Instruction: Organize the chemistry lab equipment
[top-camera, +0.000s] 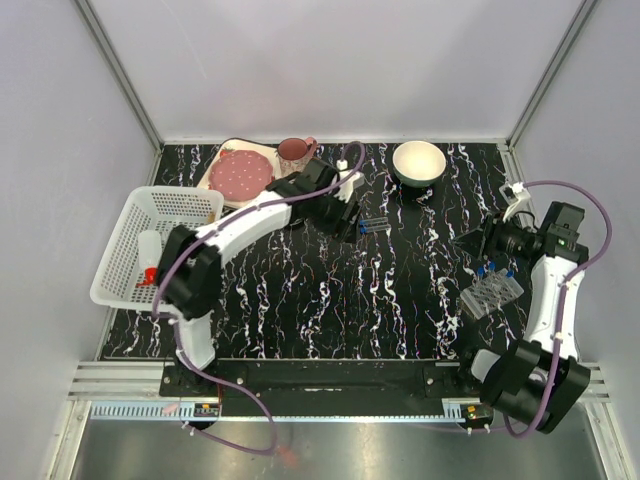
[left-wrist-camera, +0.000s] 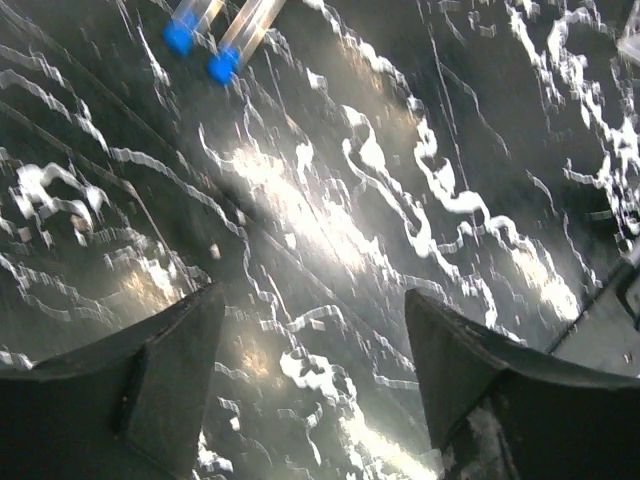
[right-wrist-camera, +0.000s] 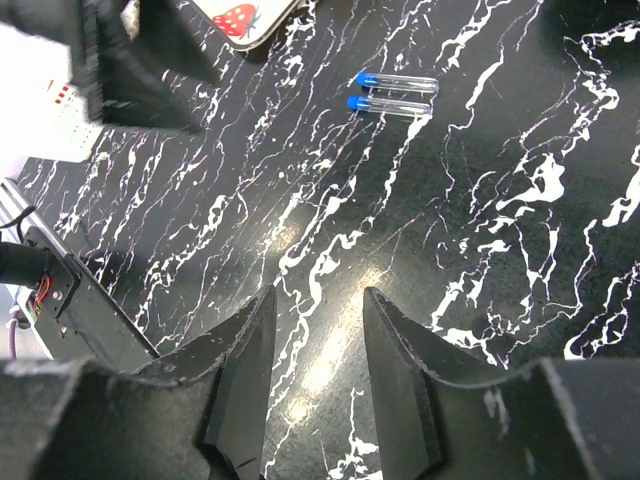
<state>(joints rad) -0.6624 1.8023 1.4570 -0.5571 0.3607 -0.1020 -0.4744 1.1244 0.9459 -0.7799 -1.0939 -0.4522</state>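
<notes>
Two blue-capped test tubes (top-camera: 373, 225) lie side by side on the marbled table (top-camera: 330, 300), just ahead of the left gripper (left-wrist-camera: 312, 300); its jaws stand apart, nothing between them. Those two look left to sort. Out left, the squeeze bottle (top-camera: 150, 262) sits in the white basket (top-camera: 175, 192); that part seems done. The tube rack (top-camera: 492, 292) lies by the right gripper (right-wrist-camera: 318, 300), jaws narrowly parted and empty. Funnel and sticks I can't spot; roughly midway, I'd judge.
</notes>
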